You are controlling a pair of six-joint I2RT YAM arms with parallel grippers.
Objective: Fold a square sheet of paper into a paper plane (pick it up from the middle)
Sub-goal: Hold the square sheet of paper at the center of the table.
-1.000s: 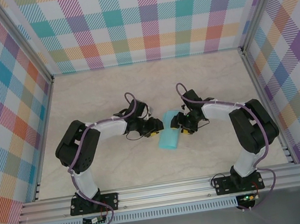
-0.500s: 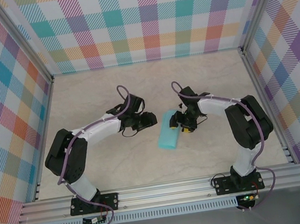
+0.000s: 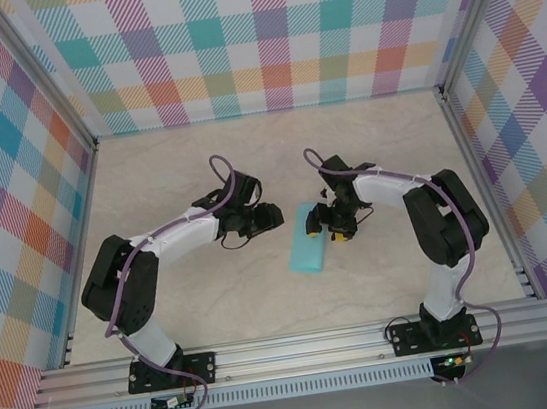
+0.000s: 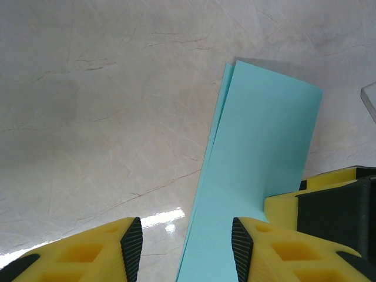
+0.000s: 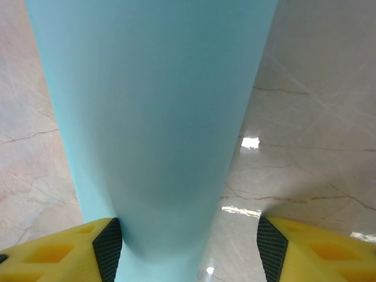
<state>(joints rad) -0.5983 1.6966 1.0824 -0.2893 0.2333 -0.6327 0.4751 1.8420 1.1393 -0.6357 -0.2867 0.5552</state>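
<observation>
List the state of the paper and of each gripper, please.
paper: folded double into a long strip, two layers showing at one edge, on the table.
left gripper: open, holding nothing, beside the paper's long edge.
right gripper: open, with the paper running between its fingers.

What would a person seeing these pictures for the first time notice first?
The folded turquoise sheet of paper catches the eye first, on the pale marble table near its middle. The left gripper and right gripper, both open, flank its far end. Bright plaid walls surround the table.
</observation>
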